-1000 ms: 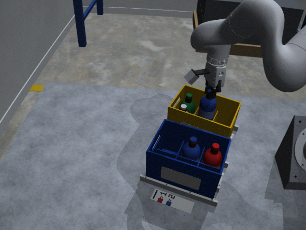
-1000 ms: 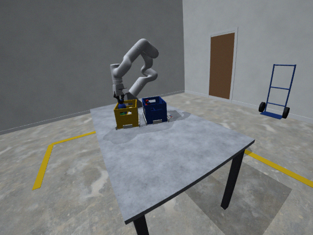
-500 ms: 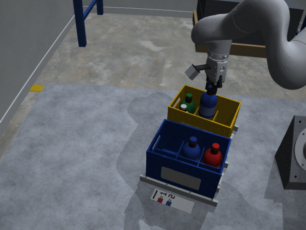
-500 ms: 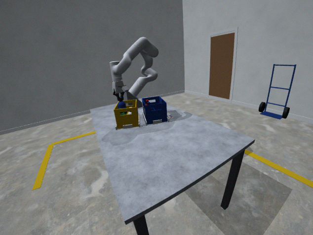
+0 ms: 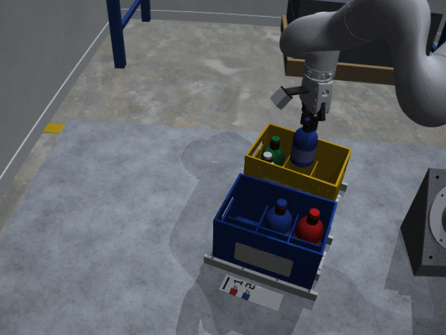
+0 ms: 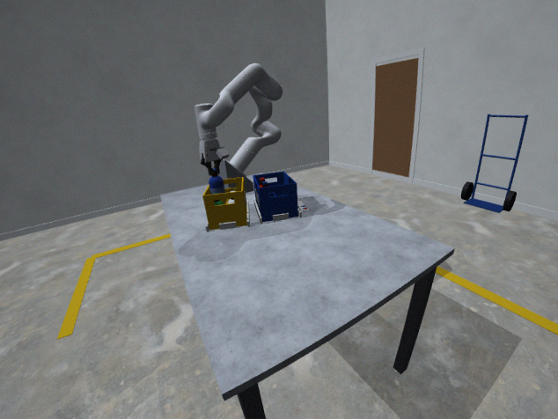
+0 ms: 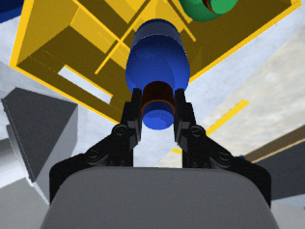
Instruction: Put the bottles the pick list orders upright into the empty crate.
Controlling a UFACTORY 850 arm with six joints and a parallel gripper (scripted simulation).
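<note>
Top view: jaws (image 5: 309,120) (image 6: 213,169) pinch the neck of a blue bottle w/ blue cap (image 5: 303,149) (image 6: 216,184) (image 7: 156,64), approx. upright, partly out of the yellow crate (image 5: 288,172) (image 6: 225,215) (image 7: 63,93), right of ctr. Green bottle (image 5: 274,153) (image 6: 217,202) (image 7: 200,9) & white-capped bottle (image 5: 267,156) sit at that crate's left end. Lower down, blue crate (image 5: 268,248) (image 6: 276,201) (image 7: 7,13) has one blue-capped bottle (image 5: 278,217) & one red bottle (image 5: 309,229) in it. Pick list (image 5: 252,293) (image 6: 304,208), bottom ctr, reads 1 red, 2 blue; so this one likely makes the 2nd blue & finishes the order.

Exterior view: bottle's lower part is still behind the yellow rim, left of ctr. Best go straight up till the base clears both rims w/ margin, then across to the blue crate; no sideways pull yet, or it may drag the crate.

Wrist view: pads sit either side of the brown neck, cap between. Keep the grip firm & moves slow vs. swing. Over a free cell, ctr it, lower plumb, release only once the base is seated, then back off straight up.

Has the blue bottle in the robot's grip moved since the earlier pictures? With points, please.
Yes: the gripped blue bottle (image 5: 303,150) (image 6: 216,184) (image 7: 157,62) has risen relative to the yellow crate (image 5: 288,177) (image 6: 226,216) (image 7: 68,98).
</note>
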